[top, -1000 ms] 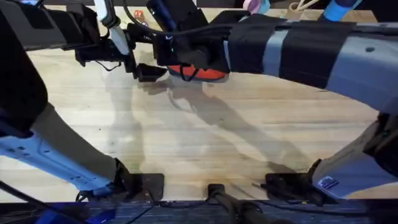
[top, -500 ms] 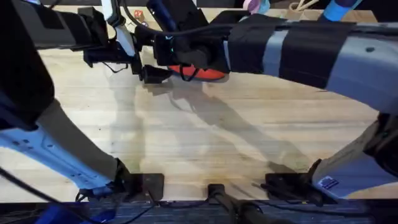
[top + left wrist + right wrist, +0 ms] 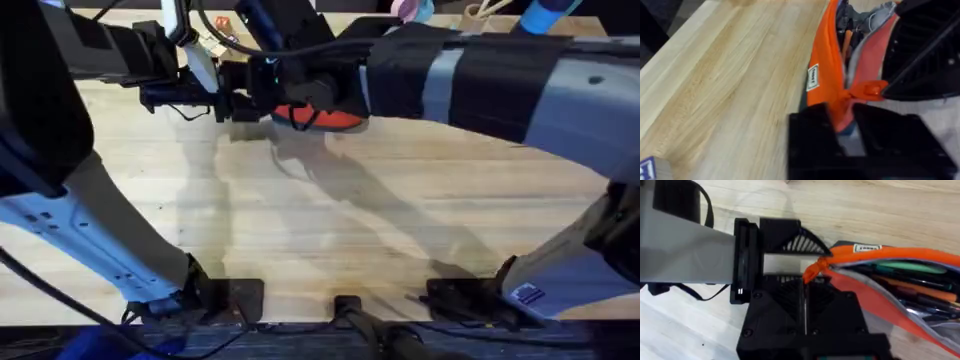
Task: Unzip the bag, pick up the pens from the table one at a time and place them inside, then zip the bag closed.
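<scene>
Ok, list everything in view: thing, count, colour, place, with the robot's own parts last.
bag: one, orange with a grey lining, lying open on the far middle of the table, a small white label on its side.
pens: several inside the open bag, green, orange and dark ones; exact count cannot be told.
zipper tab: one, orange, at the bag's end beside the left hand.
table: one, light wood planks, under everything.
left hand: one, black, closing on the bag's end fabric.
right hand: one, black, at the bag's end by the orange tab; grip cannot be told.
</scene>
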Motion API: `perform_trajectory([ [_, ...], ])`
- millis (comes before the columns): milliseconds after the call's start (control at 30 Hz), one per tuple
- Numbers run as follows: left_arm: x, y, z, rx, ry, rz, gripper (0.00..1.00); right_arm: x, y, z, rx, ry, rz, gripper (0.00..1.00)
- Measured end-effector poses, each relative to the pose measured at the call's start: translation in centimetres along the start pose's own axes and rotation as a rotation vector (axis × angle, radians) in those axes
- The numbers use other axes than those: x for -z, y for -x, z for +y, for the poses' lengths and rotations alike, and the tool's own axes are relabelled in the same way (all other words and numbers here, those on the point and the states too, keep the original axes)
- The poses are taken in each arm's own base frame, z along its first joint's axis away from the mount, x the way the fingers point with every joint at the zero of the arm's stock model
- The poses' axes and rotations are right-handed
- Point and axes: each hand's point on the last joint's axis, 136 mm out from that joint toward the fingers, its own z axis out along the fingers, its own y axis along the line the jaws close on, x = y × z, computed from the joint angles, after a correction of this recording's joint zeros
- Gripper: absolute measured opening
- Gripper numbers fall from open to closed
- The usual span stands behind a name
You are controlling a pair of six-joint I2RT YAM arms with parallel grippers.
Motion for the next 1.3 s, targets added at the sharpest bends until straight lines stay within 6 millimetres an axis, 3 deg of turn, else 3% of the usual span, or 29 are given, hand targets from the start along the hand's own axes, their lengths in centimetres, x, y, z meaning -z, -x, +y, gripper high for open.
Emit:
perform_trajectory([
  [100,0.0,0.0,0.1,-0.004,0.002,-0.003,0.078,0.0,-0.1,0.2,0.002,0.004,0.004,0.029],
  [167,0.0,0.1,0.1,-0.004,0.002,-0.003,0.048,0.0,-0.3,0.0,0.004,-0.002,0.011,0.029],
  [367,0.0,0.1,0.1,-0.003,0.001,-0.005,0.045,-0.1,-0.4,-1.4,-0.003,-0.034,0.032,0.029],
  [800,0.0,0.2,-0.2,0.010,-0.007,-0.012,0.044,-0.5,3.3,-7.7,-0.088,-0.107,0.001,0.029],
  [867,0.0,0.2,-0.3,0.015,-0.009,-0.011,0.043,-0.1,4.0,-8.6,-0.087,-0.120,-0.010,0.029],
  [900,0.0,0.2,-0.3,0.017,-0.009,-0.011,0.044,1.4,5.8,-9.8,-0.098,-0.131,-0.050,0.029],
  [1067,0.0,0.2,-0.3,0.017,-0.009,-0.011,0.042,4.5,8.3,-12.5,-0.124,-0.167,-0.100,0.029],
  [1300,0.0,0.2,-0.3,0.017,-0.010,-0.011,0.042,5.9,9.3,-13.4,-0.031,-0.181,-0.115,0.028],
])
